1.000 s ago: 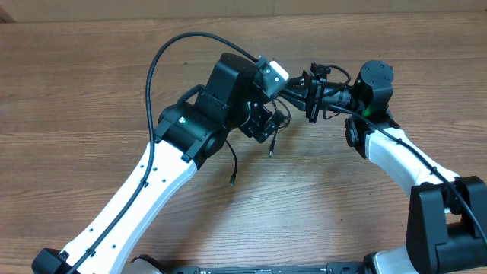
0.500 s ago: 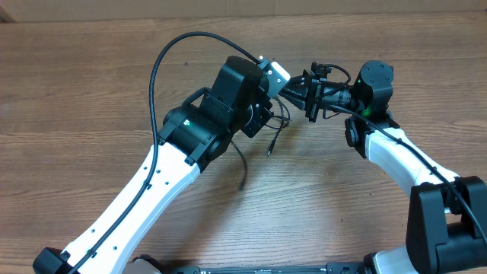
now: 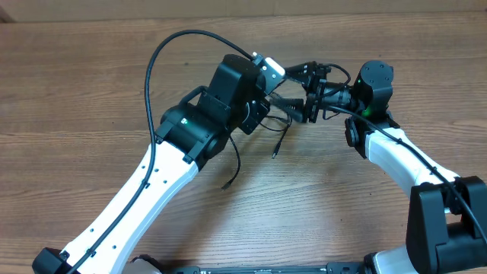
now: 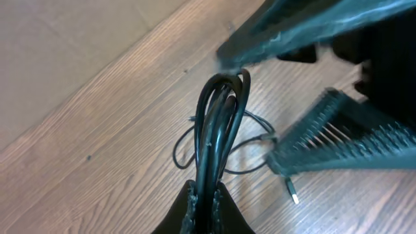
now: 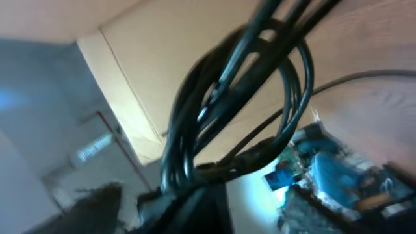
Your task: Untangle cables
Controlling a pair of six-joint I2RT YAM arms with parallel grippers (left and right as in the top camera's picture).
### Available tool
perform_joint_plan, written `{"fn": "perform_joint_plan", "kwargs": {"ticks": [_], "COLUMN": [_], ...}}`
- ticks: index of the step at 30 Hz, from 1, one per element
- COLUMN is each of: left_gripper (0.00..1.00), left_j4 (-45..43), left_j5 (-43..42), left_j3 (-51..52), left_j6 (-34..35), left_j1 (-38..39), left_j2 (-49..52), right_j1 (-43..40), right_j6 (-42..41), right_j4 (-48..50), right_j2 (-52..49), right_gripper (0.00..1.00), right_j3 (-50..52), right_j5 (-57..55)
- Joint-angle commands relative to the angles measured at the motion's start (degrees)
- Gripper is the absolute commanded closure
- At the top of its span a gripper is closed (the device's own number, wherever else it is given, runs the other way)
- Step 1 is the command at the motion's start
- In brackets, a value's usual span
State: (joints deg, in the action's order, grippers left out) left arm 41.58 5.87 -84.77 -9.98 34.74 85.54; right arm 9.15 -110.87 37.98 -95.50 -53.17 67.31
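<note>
The cables [image 3: 278, 104] are thin black cords bunched in mid-air between my two grippers. My left gripper [image 3: 266, 108] is shut on the bunch; in the left wrist view its jaws [image 4: 209, 198] pinch several strands, and the looped cables [image 4: 221, 123] rise from them. My right gripper [image 3: 291, 93] is open, its ribbed fingers [image 4: 344, 140] spread wide on either side of the loop's top. The right wrist view is blurred and shows the cables [image 5: 214, 110] looped close to the camera. Two loose ends hang to the table, one plug [image 3: 275, 152] and another plug [image 3: 226, 184].
The wooden table [image 3: 91, 91] carries nothing else. The left arm's own thick black wire [image 3: 156, 61] arcs high over the table at the left. The two wrists are almost touching at the table's middle back.
My left gripper has shut on the cable bunch and my right gripper has opened off it. The hanging ends have swung, one plug now lying further left and nearer.
</note>
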Motion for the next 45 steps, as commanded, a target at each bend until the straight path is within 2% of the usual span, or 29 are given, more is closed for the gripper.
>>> {"fn": "perform_joint_plan", "kwargs": {"ticks": [1,2,3,5,7,9,15,19,22,24,27,29,30,31,35,37,38,39,40,45], "left_gripper": [0.96,0.96,0.96,0.95,0.95,0.96,0.96,0.96,0.96,0.96,0.96,0.96,0.96,0.96,0.96,0.96,0.96,0.96,0.96,0.96], "left_j4": [-0.09,0.24,0.68,1.66,3.8,5.92,9.2,10.64,11.69,11.96,12.15,12.31,12.35,12.33,12.24,12.31,12.33,12.37,12.39,12.44], "left_j5": [1.14,0.96,0.07,-1.64,-6.73,-13.81,-28.3,-34.03,-35.41,-39.21,-41.03,-41.33,-41.29,-41.27,-42.05,-45.24,-48.37,-50.66,-52.98,-64.92], "left_j3": [-0.83,-0.83,-0.85,-0.85,-0.9,-0.9,-0.9,-0.9,-0.9,-0.9,-0.9,-0.9,-0.9,-0.9,-0.9,-0.9,-0.9,-0.9,-0.9,-0.9], "left_j6": [3.56,4.42,5.05,8.76,11.78,12.33,13.27,11.39,10.67,9.73,9.73,9.73,9.73,9.73,10.45,10.4,10.4,10.38,10.36,7.41], "left_j1": [-1.75,-2.19,-2.6,-3.43,-4.74,-6.69,-13.57,-16.37,-16.74,-16.72,-16.72,-16.72,-16.74,-16.76,-17.68,-19.02,-20.26,-21.2,-22.32,-25.42], "left_j2": [0.28,0.26,0.26,0.26,0.26,0.26,0.26,0.26,0.26,0.26,0.26,0.26,0.26,0.26,0.26,0.26,0.26,0.26,0.26,0.26], "right_j1": [0.22,0.22,0.22,0.22,0.22,0.22,0.04,0.04,0.07,0.07,0.07,0.07,0.07,0.07,0.07,0.31,0.68,0.94,1.73,4.57], "right_j6": [11.8,15.91,20.2,28.79,36.52,39.71,42.77,44.09,44.06,45.97,52.41,60.37,67.82,70.82,91.95,107.21,120.3,126.27,139.36,163.8], "right_j4": [0.13,0.13,0.13,0.13,0.15,0.2,0.15,-1.55,-7.58,-14.43,-25.59,-34.95,-42.25,-45.18,-57.4,-64.02,-68.81,-70.84,-75.47,-86.18], "right_j2": [1.64,1.64,1.64,1.64,1.64,1.64,1.64,1.64,1.64,1.64,1.64,1.64,1.64,1.64,1.9,2.97,4.2,4.72,5.95,8.37], "right_gripper": [0.08,0.02,0.0,0.0,0.0,0.0,0.01,0.01,0.01,0.01,0.01,0.01,0.01,0.01,0.0,0.02,0.08,0.12,0.14,0.16], "right_j3": [-0.92,-0.92,-0.92,-0.92,-0.92,-0.92,-1.86,-5.44,-10.01,-15.34,-21.31,-25.4,-28.33,-29.49,-34.25,-35.1,-35.1,-35.1,-35.1,-35.1], "right_j5": [0.52,0.52,0.52,1.25,2.43,2.27,0.83,0.68,0.68,-1.31,-6.14,-10.29,-14.1,-15.76,-21.62,-24.52,-26.84,-27.23,-27.21,-27.23]}}
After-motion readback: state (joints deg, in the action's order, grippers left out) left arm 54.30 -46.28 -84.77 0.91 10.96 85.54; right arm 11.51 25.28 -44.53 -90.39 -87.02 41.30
